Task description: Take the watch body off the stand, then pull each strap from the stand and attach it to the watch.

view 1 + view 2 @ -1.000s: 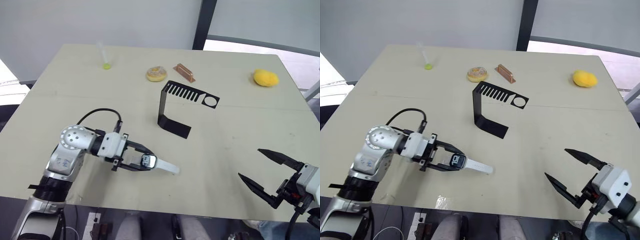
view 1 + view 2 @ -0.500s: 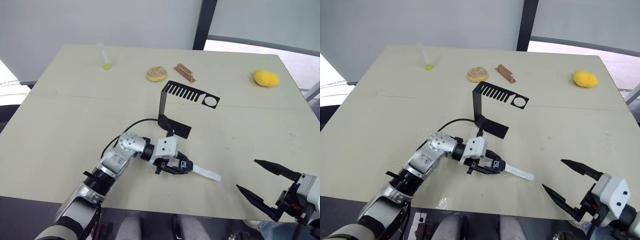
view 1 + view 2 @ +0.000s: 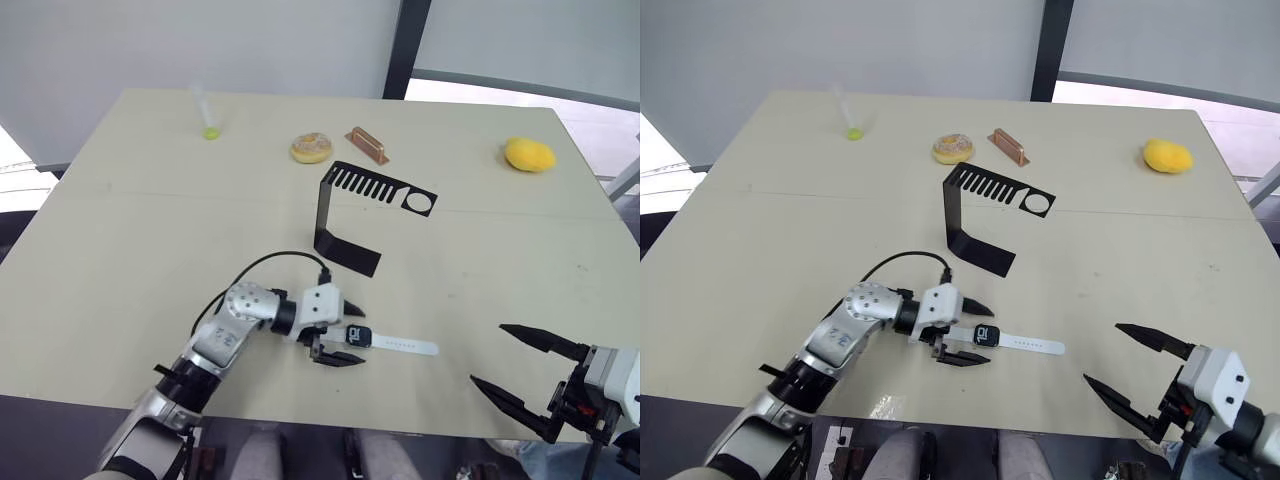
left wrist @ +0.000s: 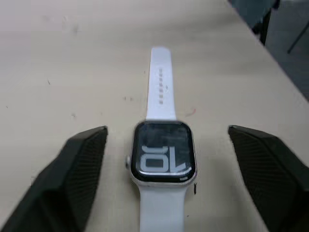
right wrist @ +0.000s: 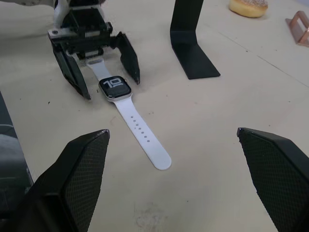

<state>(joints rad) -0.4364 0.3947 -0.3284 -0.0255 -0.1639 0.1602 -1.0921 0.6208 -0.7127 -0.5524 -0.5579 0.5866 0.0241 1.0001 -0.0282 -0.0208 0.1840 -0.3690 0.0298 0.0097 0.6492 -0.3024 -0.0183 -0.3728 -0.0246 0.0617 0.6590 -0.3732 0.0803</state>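
The watch body [image 4: 163, 153] lies flat on the table, screen up, with a white strap at each end. The strap with tiny holes [image 3: 405, 346] points toward my right side. The other strap [image 4: 161, 212] runs back between my left gripper's fingers. My left gripper [image 3: 352, 335] is open, one finger on each side of the watch body and clear of it. The black stand [image 3: 330, 215] stands behind it with nothing on its slotted top plate. My right gripper [image 3: 490, 354] is open and empty near the table's front right edge.
At the back of the table lie a doughnut [image 3: 311, 148], a copper block [image 3: 368, 146], a yellow lump [image 3: 529, 154] at the right, and a clear tube with a yellow-green end [image 3: 207, 115] at the left. The table's front edge runs just below both grippers.
My left gripper carried the watch from the left toward the table's middle, set it down and opened, letting it go. The right gripper has drifted slightly lower.
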